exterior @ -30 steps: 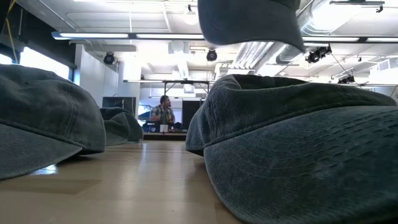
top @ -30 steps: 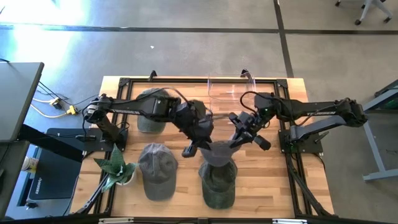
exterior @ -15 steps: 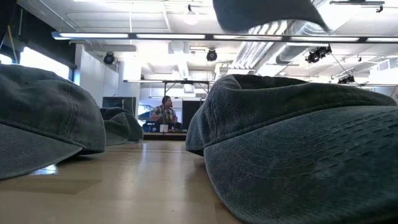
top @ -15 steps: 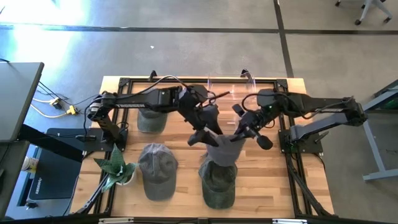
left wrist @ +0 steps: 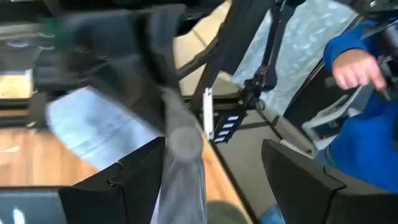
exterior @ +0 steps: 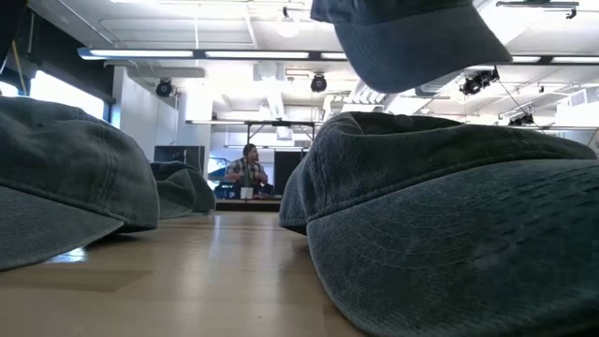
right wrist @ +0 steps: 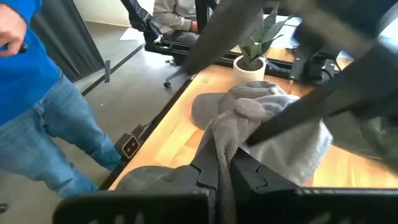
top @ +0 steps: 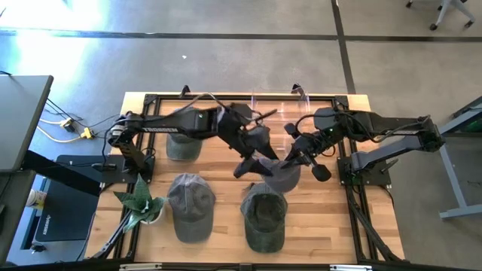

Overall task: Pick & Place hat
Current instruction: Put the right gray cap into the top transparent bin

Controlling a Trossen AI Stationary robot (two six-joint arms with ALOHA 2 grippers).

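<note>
Since a second ago my left gripper (top: 252,167) has let go: its jaws now stand partly open with a loose strip of the hat's cloth still between them, and it sits higher up the table than before, just left of the lifted hat (top: 282,175). That tells me the handover is done, and the hat now hangs from one claw alone.

Moving right, the hat has travelled too. Earlier it hung directly over the green cap (top: 264,219) at the near edge; now it is slightly to the right but still over the far edge of that cap. From table height I see it floating above the green cap (exterior: 449,215), tilted, not touching. My right gripper (top: 295,159) is clamped tight on a bunched fold of the hat, and its wrist camera shows the grey cloth (right wrist: 261,121) pinched between the fingers (right wrist: 205,168).

Unchanged on the left are the potted plant (top: 139,203), the grey cap (top: 190,205) and the far cap (top: 179,143) under my left arm.

I judge the pick complete and the place not yet begun; the clear box (top: 279,109) at the far edge looks a likely target, though I cannot be sure.
</note>
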